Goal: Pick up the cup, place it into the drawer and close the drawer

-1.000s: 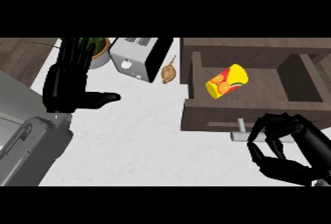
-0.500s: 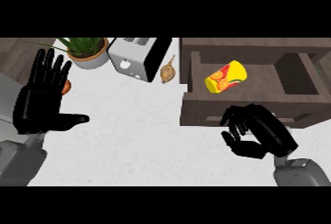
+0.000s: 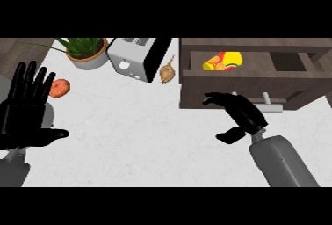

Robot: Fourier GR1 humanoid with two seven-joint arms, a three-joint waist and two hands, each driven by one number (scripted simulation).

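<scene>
Cup in open drawer, both hands empty.

Left hand [image 3: 26, 116] at left edge, fingers straight up, thumb out, holding nothing, resting over white marbled surface [image 3: 130, 145]. Just beside its fingertips: round orange-red fruit [image 3: 59, 88]. Behind: green plant in tan pot [image 3: 86, 52], silver toaster [image 3: 135, 57], small brown garlic-like bulb [image 3: 167, 72]. Right hand [image 3: 239, 115], fingers bent and relaxed, gripping nothing, against front of dark wooden drawer [image 3: 246, 85] near its metal handle [image 3: 269, 104]. Yellow cup with orange-red pattern [image 3: 222, 61] lies tilted inside drawer, left compartment.
</scene>
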